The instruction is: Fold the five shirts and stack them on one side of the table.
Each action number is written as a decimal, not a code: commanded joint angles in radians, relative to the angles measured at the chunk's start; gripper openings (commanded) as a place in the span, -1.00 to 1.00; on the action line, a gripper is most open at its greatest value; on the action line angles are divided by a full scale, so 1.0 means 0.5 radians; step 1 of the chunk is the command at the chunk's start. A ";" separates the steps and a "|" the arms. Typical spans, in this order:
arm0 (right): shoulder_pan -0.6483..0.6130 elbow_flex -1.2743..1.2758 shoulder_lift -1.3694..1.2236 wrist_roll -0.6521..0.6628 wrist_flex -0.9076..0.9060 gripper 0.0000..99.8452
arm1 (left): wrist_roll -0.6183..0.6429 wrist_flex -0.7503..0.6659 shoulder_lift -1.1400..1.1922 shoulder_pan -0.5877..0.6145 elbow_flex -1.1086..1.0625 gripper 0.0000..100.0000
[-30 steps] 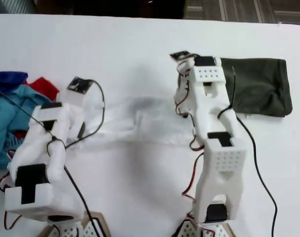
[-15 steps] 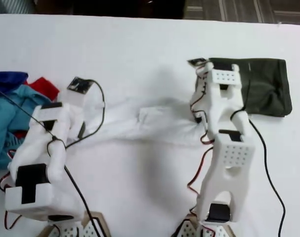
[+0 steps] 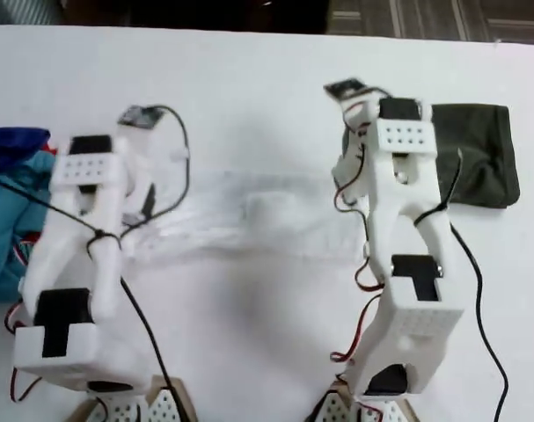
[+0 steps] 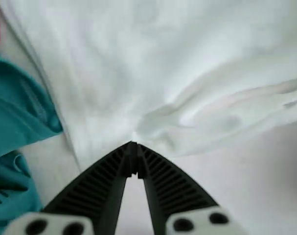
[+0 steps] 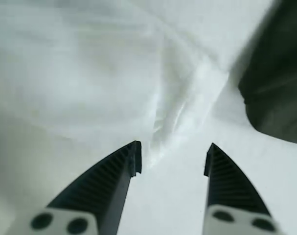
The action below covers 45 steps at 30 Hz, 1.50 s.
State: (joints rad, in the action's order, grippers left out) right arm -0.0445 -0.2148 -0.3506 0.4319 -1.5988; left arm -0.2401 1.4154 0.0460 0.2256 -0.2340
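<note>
Between teal shirt (image 3: pixel 4 242) and dark folded shirt (image 3: pixel 478 158) lies the white shirt (image 3: pixel 267 220).

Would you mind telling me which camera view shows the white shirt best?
The high view: the white shirt lies spread out lengthwise, nearly all visible. The left wrist view shows creased cloth pinched by the shut left hand; the right wrist view shows folds beyond the open right hand.
</note>
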 commanded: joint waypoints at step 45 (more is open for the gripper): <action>0.265 0.666 0.216 0.212 0.594 -0.66 | 0.411 -0.555 0.147 0.245 -0.210 -0.43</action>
State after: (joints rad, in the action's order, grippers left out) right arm 0.1212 0.1749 -0.3230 0.5286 -1.2106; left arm -0.0928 1.1623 0.0844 0.3867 -0.3690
